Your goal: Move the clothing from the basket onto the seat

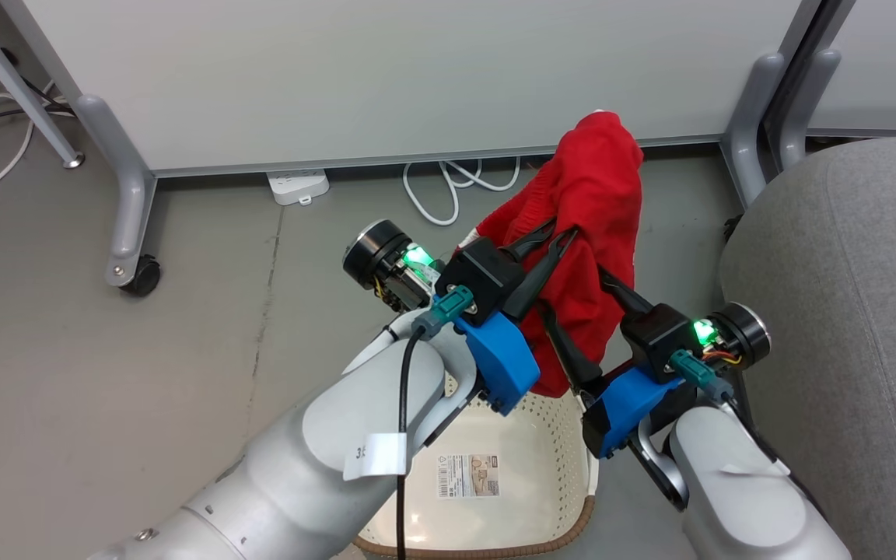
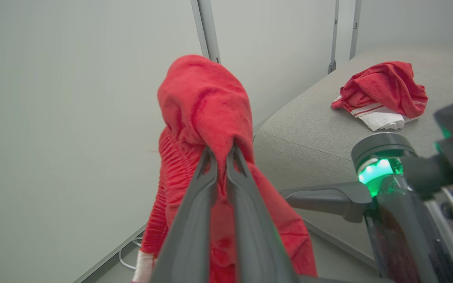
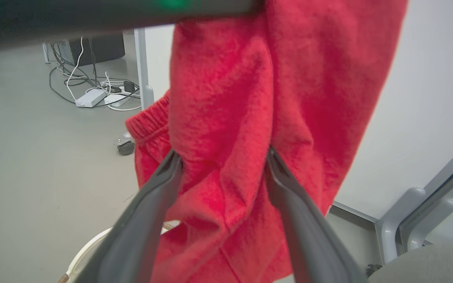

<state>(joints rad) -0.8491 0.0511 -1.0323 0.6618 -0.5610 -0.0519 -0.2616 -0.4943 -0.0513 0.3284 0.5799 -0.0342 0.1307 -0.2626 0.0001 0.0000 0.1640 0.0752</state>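
Note:
A red garment (image 1: pixel 596 202) hangs above the cream basket (image 1: pixel 549 459), lifted clear of it, with its top drooping over my left gripper. My left gripper (image 1: pixel 555 233) is shut on a fold of this garment (image 2: pixel 203 106), its fingertips (image 2: pixel 232 151) pinched together. My right gripper (image 1: pixel 572 292) is open just below, its fingers (image 3: pixel 171 165) spread to either side of the hanging cloth (image 3: pixel 246 118). The grey seat (image 1: pixel 845 311) lies to the right. A second red garment with white trim (image 2: pixel 383 90) lies crumpled on the seat (image 2: pixel 309 133).
White partition panels on grey wheeled feet (image 1: pixel 133 257) stand behind the basket. A white power strip (image 1: pixel 298 187) and looped cable (image 1: pixel 448 194) lie on the grey floor. A printed label (image 1: pixel 469 476) is stuck to the basket's bottom.

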